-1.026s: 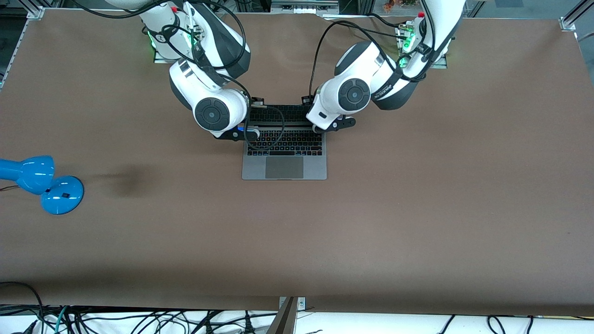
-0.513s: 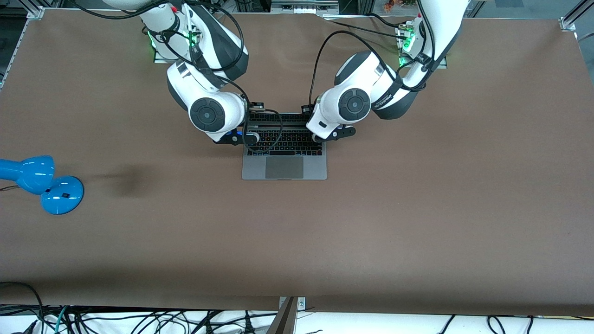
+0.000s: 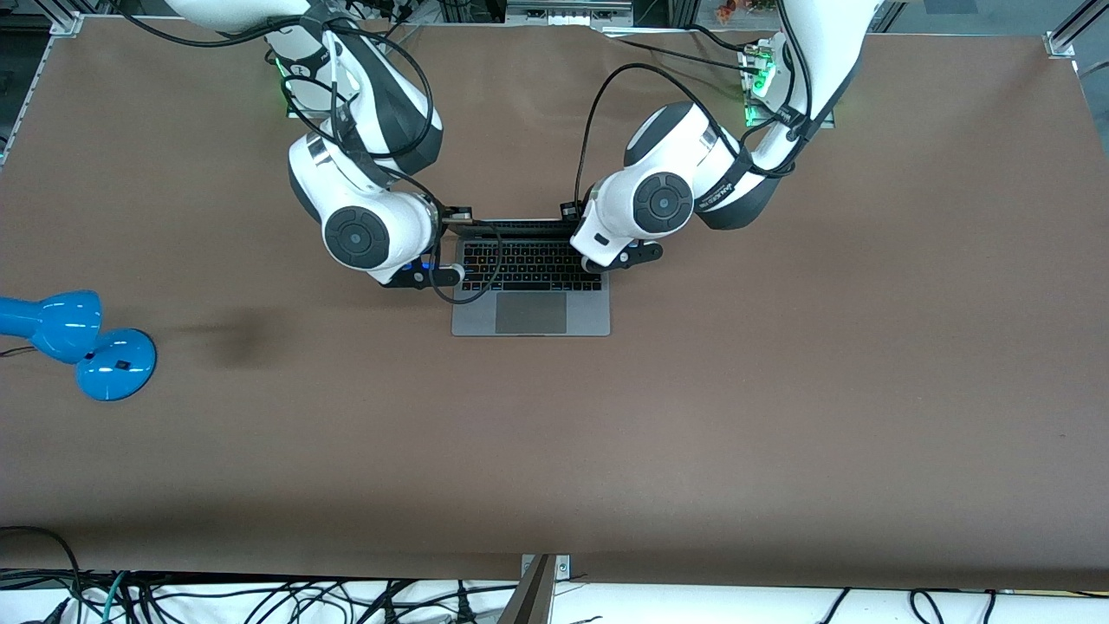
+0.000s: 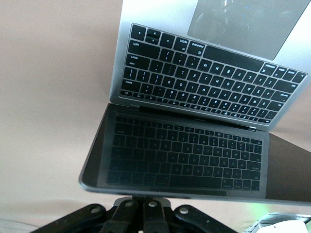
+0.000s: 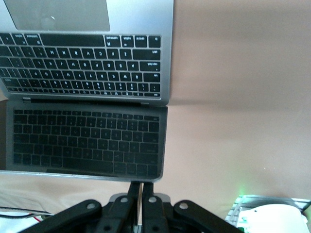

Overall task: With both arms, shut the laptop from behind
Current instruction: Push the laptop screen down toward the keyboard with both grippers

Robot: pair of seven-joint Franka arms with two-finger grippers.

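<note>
While the laptop [image 3: 530, 295] lies open near the middle of the tabletop [image 3: 780, 390], its screen edge is met from the robots' end by both hands. The left hand [image 4: 146, 206] is seen with its fingers pressed together at the top rim of the lid, toward the left arm's end of it, holding nothing. The right hand [image 5: 136, 194] is likewise shown with fingers drawn narrow, empty, at the lid's corner toward the right arm's end. In both wrist views the keyboard is mirrored in the dark screen, which is tilted back from the keys.

One laptop, two arms and one blue lamp [image 3: 74, 342] are counted; the lamp is set well apart, toward the right arm's end of the tabletop.

Compared with a second earlier, the right arm's wrist joint has been shifted outward from over the keyboard, and more of the keys is now exposed in the front view. The laptop's base has not been moved.
</note>
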